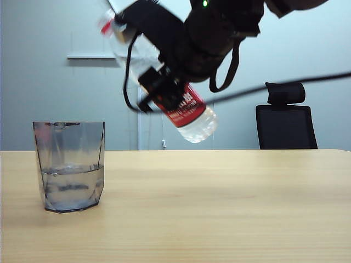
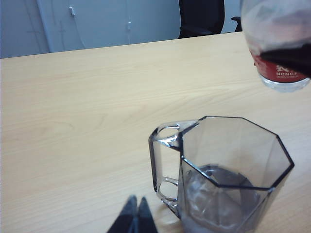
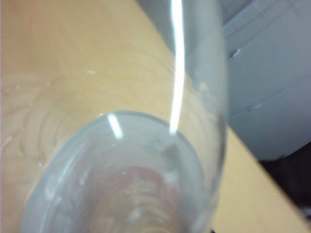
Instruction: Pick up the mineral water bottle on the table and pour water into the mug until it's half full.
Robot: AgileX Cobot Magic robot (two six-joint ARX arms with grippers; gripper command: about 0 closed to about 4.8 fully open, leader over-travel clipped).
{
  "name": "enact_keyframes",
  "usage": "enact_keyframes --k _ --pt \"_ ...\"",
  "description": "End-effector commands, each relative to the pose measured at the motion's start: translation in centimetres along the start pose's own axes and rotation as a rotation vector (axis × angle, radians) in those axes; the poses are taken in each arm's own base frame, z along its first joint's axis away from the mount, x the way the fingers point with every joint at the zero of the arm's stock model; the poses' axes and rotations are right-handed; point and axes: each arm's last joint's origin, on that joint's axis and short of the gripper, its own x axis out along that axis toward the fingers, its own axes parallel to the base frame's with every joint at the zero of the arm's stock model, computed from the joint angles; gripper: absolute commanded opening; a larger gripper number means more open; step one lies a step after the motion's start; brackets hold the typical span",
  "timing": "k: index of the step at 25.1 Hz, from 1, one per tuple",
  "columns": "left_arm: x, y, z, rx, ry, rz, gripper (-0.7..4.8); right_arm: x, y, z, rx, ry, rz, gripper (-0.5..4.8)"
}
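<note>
Clamped in the right gripper, half closed around its body, the tall clear plastic mineral water bottle with the red-and-white label hung tilted in the upper middle of the exterior frame, base down to the right, red-ringed neck up to the left; its clear wall filled the right wrist view; the left gripper showed only as dark fingertips close together at the lower edge of its own view, holding nothing; just beyond them stood the smoky-grey faceted transparent mug, at lower left of the exterior frame on the pale wood-grain table, clear water filling it nearly to half; a black office chair stood behind at right.
</note>
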Motion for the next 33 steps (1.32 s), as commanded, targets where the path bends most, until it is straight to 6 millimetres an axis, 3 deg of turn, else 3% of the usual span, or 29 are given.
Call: enact_keyframes --k 1,6,11,16,28,33 --pt "0.0 0.0 0.2 -0.003 -0.011 -0.004 -0.02 -0.7 -1.2 1.1 0.352 -0.064 -0.031 2.32" --pt "0.0 0.0 0.2 -0.003 -0.011 -0.004 -0.02 -2.4 -1.3 -0.5 0.587 -0.073 -0.001 2.32" --pt "0.0 0.0 0.2 -0.003 -0.011 -0.004 -0.02 -5.9 -0.3 -6.1 0.769 -0.096 -0.030 2.32" --pt "0.0 0.0 0.2 -0.003 -0.010 -0.003 -0.02 -6.7 -0.7 -10.1 0.839 -0.065 -0.104 2.32" --pt "0.0 0.0 0.2 -0.003 -0.011 -0.002 -0.02 -6.5 -1.0 -11.1 0.828 -0.017 -0.130 2.34" --pt "0.0 0.0 0.2 -0.003 -0.011 -0.002 -0.02 -6.5 -0.9 -11.2 0.820 0.001 -0.122 3.03"
